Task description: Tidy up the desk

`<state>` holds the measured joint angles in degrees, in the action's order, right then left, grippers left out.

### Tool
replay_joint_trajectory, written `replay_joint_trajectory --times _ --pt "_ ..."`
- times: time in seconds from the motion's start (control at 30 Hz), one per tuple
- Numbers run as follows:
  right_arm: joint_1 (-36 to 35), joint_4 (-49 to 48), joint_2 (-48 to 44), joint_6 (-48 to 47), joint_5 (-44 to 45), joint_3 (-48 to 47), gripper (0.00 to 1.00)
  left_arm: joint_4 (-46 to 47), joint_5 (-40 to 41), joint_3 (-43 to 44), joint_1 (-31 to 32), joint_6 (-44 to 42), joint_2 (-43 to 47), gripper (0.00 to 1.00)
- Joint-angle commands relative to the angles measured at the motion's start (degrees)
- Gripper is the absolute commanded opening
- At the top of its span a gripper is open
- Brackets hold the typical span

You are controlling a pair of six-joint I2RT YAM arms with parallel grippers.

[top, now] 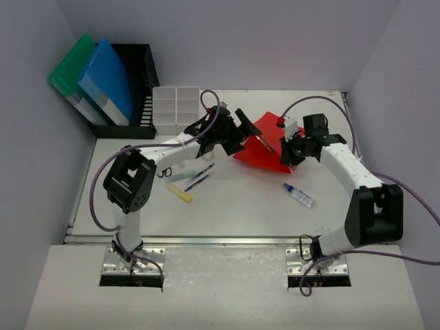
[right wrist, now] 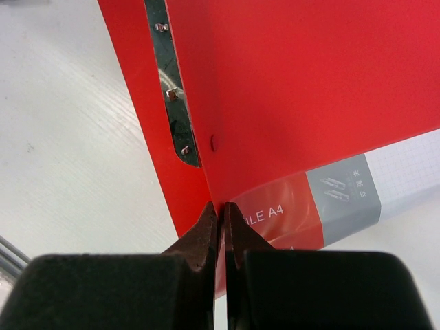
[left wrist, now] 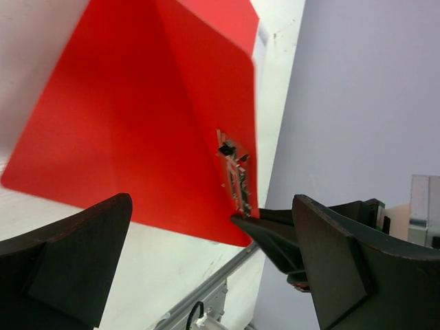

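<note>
desk [top: 240, 206]: white, silver rail | left gripper [left wrist: 212, 206]: spread, empty | right gripper [right wrist: 221, 210]: pinching red folder [right wrist: 309, 89]

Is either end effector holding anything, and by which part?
The right end effector pinches the red folder by the thin edge of one cover. The left end effector stands open, holding nothing.
</note>
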<state>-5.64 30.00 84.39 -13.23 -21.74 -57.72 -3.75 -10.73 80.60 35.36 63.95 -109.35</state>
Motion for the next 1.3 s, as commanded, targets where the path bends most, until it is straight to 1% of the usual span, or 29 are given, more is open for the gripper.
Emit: replay_joint_trajectory --times 0.0,0.17,0.3,0.43,0.57,0.63,0.67,0.73,0.8,0.83,0.9,0.93,1.0,1.1,1.13,1.17,1.2,1.23,1.27 --pt "-2.1 0.3 -1.5 4.1 -3.7 0.8 0.0 5.6 -2.2 1.8 0.6 1.8 -1.3 1.0" --pt "-3.8 -0.1 -1.2 5.0 -3.7 0.9 0.0 6.1 -2.8 1.9 0.4 1.9 -2.0 0.98" --pt "-5.1 0.0 -1.8 5.8 -4.1 1.1 0.0 5.3 -2.4 3.0 0.5 1.5 -3.2 0.93" --pt "-6.3 0.3 -2.6 6.1 -4.1 1.5 0.0 5.6 -3.1 2.6 0.5 0.8 -4.0 0.82" --pt "-6.7 0.6 -2.6 6.5 -3.8 1.4 0.0 5.7 -3.2 1.4 0.5 -0.2 -3.5 0.74" --pt "-6.7 0.6 -2.3 6.9 -4.0 1.1 0.0 5.4 -2.7 1.0 0.4 -1.6 -3.0 0.63" --pt "-6.7 0.8 -2.3 7.1 -4.1 0.8 0.0 5.2 -2.5 0.6 0.3 -1.7 -2.7 0.59" --pt "-6.7 1.3 -2.1 7.2 -4.9 0.4 0.2 5.3 -2.8 0.1 0.1 -2.3 -2.5 0.43" --pt "-6.7 1.5 -2.5 7.1 -5.3 0.4 0.4 5.5 -3.0 -0.4 -0.2 -2.5 -2.3 0.33" --pt "-6.7 1.7 -3.0 7.1 -5.4 0.4 0.48 5.5 -3.1 -0.7 -0.3 -2.6 -2.1 0.25" --pt "-6.5 2.0 -4.1 7.2 -4.8 0.6 0.61 5.5 -3.2 -1.4 -0.8 -2.8 -1.7 0.18" --pt "-6.4 2.0 -4.7 7.3 -4.5 0.7 0.65 5.5 -3.5 -1.7 -0.9 -2.9 -1.4 0.15" --pt "-5.1 1.9 -6.5 8.9 -4.3 1.2 0.72 5.5 -3.7 -2.4 -1.5 -3.2 -0.8 0.12" --pt "-0.2 2.4 -7.9 13.0 -8.3 1.3 0.78 5.3 -4.5 -3.3 -2.3 -3.7 -0.1 0.06" --pt "1.6 2.5 -7.8 15.2 -10.2 1.2 0.79 5.3 -4.8 -3.5 -2.5 -3.7 0.0 0.05" --pt "5.5 2.7 -7.2 18.4 -14.3 1.3 0.79 5.4 -5.5 -3.8 -2.9 -3.6 0.4 0.03" --pt "10.0 3.0 -6.7 19.7 -16.5 1.5 0.8 5.7 -6.0 -4.2 -3.0 -3.6 0.4 0.03" --pt "11.9 3.2 -6.2 21.9 -18.7 1.9 0.79 5.9 -6.5 -4.2 -3.4 -3.4 0.7 0.02" --pt "12.1 3.3 -5.5 22.2 -20.8 2.3 0.79 5.9 -7.1 -4.2 -3.5 -3.2 0.7 0.01"
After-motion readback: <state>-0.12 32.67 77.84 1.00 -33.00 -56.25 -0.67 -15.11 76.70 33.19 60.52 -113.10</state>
